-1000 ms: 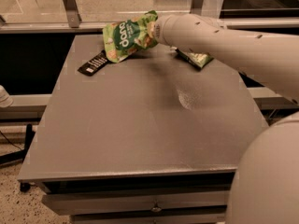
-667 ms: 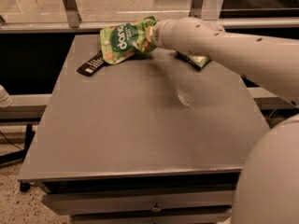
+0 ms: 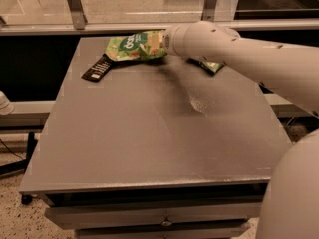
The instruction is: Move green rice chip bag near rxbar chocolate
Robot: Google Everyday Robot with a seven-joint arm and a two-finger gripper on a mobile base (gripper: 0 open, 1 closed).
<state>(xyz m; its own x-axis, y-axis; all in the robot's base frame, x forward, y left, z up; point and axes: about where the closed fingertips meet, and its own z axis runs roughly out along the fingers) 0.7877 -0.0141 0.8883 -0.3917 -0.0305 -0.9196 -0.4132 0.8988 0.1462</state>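
Camera view: green rice chip bag (image 3: 133, 46) lies on the far part of the desk (image 3: 149, 143), with rxbar chocolate (image 3: 97, 68) just beside its left end. Pincer (image 3: 164, 44) is at the bag's right end. Whether it is clamped or apart cannot be told.

The gripper (image 3: 166, 44) is at one end of the green rice chip bag (image 3: 133, 46), the rxbar chocolate (image 3: 97, 68) just beside the other
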